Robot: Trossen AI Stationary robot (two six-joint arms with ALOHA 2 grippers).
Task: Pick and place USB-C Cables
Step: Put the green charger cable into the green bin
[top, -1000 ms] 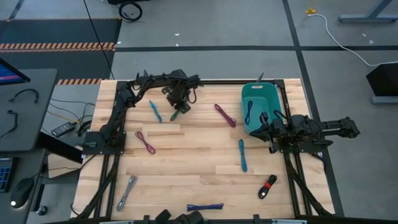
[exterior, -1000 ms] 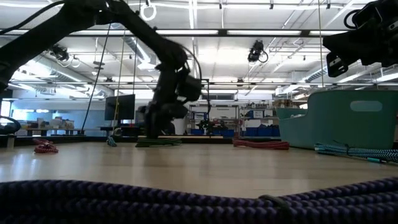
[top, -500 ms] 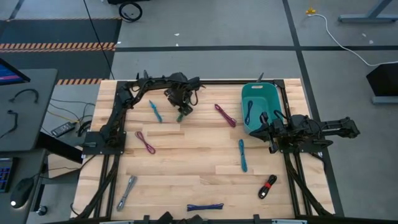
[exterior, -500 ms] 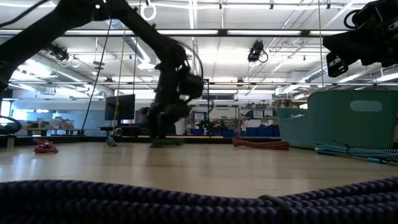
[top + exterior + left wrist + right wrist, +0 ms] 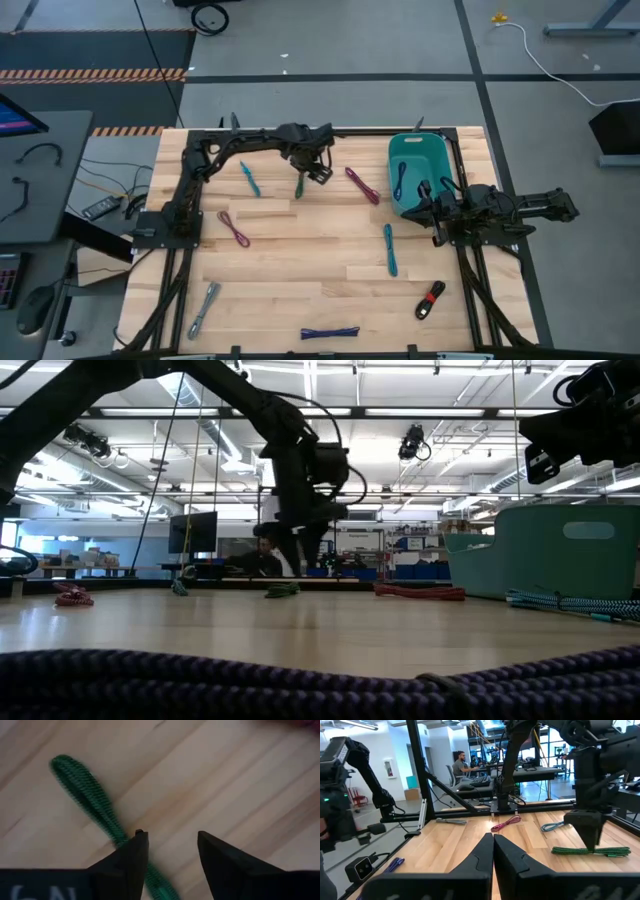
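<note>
Wooden table (image 5: 300,270), green cable (image 5: 298,184) beneath left gripper (image 5: 316,172)

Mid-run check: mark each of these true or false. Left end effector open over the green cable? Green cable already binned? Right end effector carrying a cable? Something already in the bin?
1. The left end effector is open over the green cable. True.
2. The green cable is in the teal bin. False: it lies on the table.
3. The right end effector carries a cable. False: it is shut on nothing, beside the bin.
4. A dark cable lies in the bin. True.
</note>
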